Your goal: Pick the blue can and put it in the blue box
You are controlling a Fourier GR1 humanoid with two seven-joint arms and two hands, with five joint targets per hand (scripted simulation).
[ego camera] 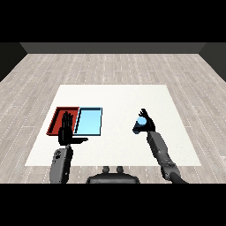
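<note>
A white table (114,95) is seen from above, set on a pale wooden floor (110,66). Two shallow trays lie side by side, touching, on the table's left part: a red tray (57,118) on the outside and a light blue tray (89,121) just inside it. The left hand (66,130) is held over the near edge of the red tray, its fingers straight and pointing away, thumb out to the side, nothing held. Well apart, on the right of the table, the right hand (148,122) is still open round the blue can (139,124); whether the can touches the surface cannot be told. The can is judged small, stiff and light, with a smooth, probably slippery wall, so it is best taken round its middle, fingers on one side and thumb opposite. It has not yet been brought to the light blue tray.
</note>
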